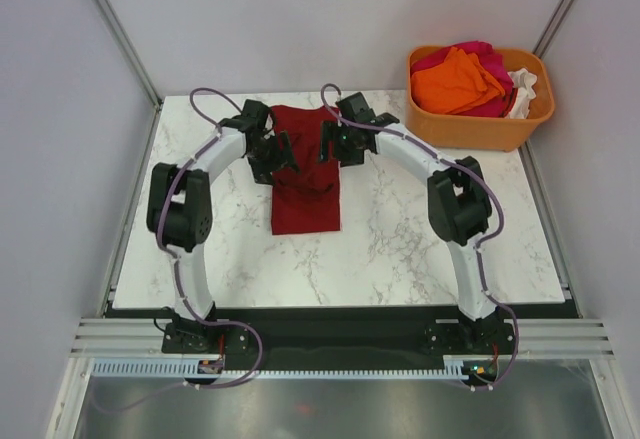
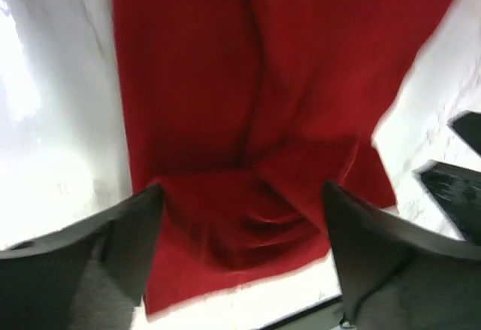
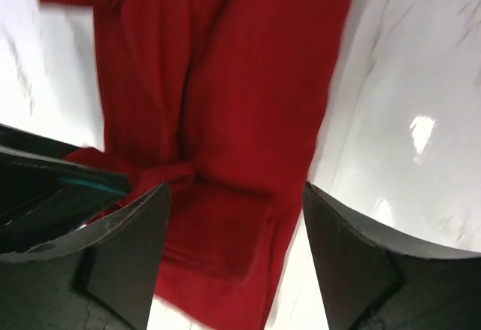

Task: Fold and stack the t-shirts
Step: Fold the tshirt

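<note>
I see my left gripper (image 2: 240,192) and right gripper (image 3: 235,192) both spread apart, empty, over the narrow-folded dark red t-shirt (image 1: 305,201) on the marble table (image 1: 400,254).

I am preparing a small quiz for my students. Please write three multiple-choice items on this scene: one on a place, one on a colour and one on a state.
1. Where does the dark red t-shirt lie?
A. draped over an arm
B. on the table, between the two arms
C. on the floor

2. What colour is the tub at the far right corner?
A. orange
B. blue
C. green

3. How do the left claw and the right claw stand?
A. both shut on cloth
B. one open, one shut
C. both open, over the shirt

Answers:
1. B, as the top view shows the shirt flat on the marble top between the arms.
2. A, as its wall is plainly orange.
3. C, as each wrist view shows its fingers apart with nothing gripped.
</note>
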Tool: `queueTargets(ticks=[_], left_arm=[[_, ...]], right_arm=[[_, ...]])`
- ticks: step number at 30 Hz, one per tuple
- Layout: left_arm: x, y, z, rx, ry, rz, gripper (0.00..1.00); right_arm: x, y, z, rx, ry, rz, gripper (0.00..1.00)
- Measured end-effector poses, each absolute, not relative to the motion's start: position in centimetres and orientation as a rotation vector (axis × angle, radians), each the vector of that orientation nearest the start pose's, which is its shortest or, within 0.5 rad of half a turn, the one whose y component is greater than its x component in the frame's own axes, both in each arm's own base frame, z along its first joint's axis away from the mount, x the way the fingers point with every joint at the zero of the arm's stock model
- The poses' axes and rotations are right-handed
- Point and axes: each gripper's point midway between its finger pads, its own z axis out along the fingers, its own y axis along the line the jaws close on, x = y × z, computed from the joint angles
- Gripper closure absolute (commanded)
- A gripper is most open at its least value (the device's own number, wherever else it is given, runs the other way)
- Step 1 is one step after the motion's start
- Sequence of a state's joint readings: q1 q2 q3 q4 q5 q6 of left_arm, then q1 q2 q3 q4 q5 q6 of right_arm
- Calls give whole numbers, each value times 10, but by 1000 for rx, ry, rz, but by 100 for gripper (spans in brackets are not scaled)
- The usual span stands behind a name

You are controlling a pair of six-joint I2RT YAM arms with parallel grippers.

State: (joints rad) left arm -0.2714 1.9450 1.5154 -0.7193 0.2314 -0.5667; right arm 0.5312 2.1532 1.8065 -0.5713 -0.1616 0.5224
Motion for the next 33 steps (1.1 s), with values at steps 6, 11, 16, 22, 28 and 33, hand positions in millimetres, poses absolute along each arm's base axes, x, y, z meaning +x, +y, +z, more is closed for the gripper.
queueTargets(ticks=[6, 11, 16, 22, 28, 33], left_arm=[[448, -149, 47, -425, 2786, -567, 0], [456, -136, 97, -375, 2671, -522, 0], [436, -138, 162, -282, 2529, -509, 0], [377, -156, 141, -187, 2588, -509, 0], [284, -146, 60, -227, 2804, -465, 4], [242, -137, 40, -280, 2830, -493, 4]], right_arm=[[489, 278, 90, 21, 2561, 505, 21], [471, 256, 118, 14, 2519, 466, 30], [416, 279, 142, -112, 2473, 630, 63], [376, 334, 107, -259, 2519, 841, 67], [331, 311, 52, -250, 2666, 758, 37], [303, 287, 36, -218, 2707, 742, 20]])
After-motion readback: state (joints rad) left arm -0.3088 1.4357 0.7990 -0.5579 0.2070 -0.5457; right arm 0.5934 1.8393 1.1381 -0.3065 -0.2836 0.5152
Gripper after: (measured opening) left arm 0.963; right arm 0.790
